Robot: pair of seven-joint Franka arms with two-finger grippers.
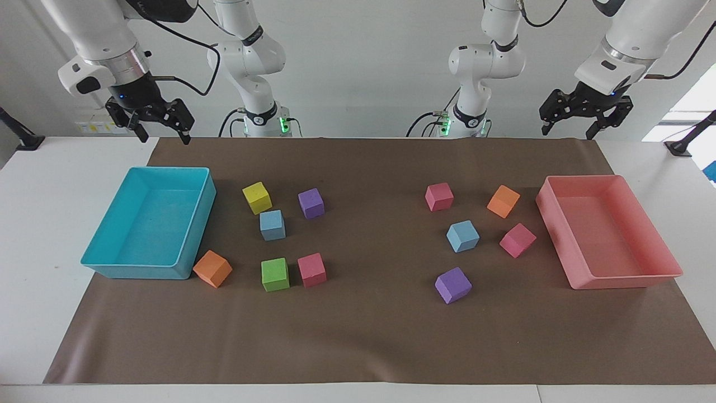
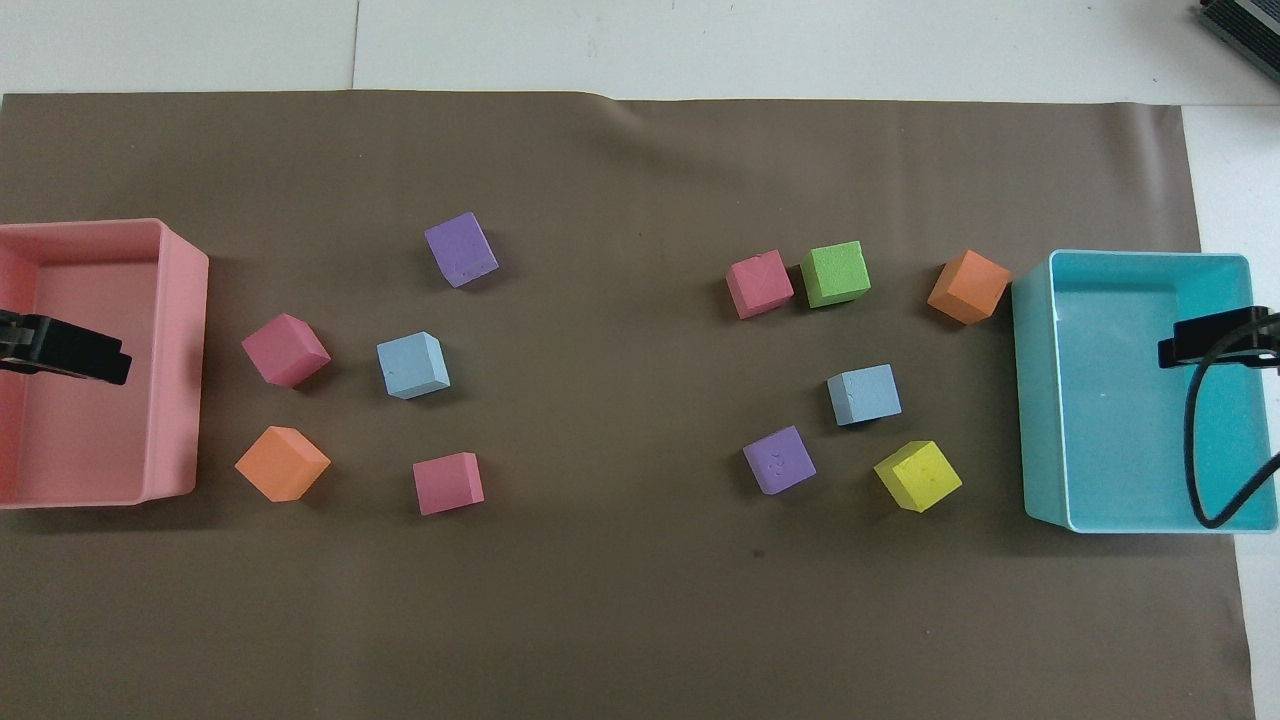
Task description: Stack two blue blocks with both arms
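While both arms wait raised at the robots' edge of the brown mat (image 1: 358, 336), the left gripper (image 1: 584, 115) hangs with its fingers spread and empty over the pink tray's (image 1: 665, 246) end of the surface, and the right gripper (image 1: 151, 120) hangs likewise open and empty over the cyan tray's (image 1: 95, 246) end. Taking the cyan tray as landmark: nearest the robots in the group beside it lie a yellow cube (image 1: 257, 197) and a purple cube (image 1: 311, 202); just farther out than the yellow one sits one blue block (image 1: 272, 225), close to it but apart. Farther still lie a green cube (image 1: 275, 274) and a pink cube (image 1: 311, 270), side by side and almost touching, and an orange cube (image 1: 212, 268) that rests against the tray's outer corner. Well away from the cyan tray, toward the pink tray, a second group holds a pink cube (image 1: 439, 196) and an orange cube (image 1: 503, 201) nearest the robots, then the other blue block (image 1: 462, 236) with a pink cube (image 1: 517, 240) between it and the pink tray, and farthest out a purple cube (image 1: 453, 285). The two blue blocks lie well apart, each flat on the mat, neither touched by a gripper.
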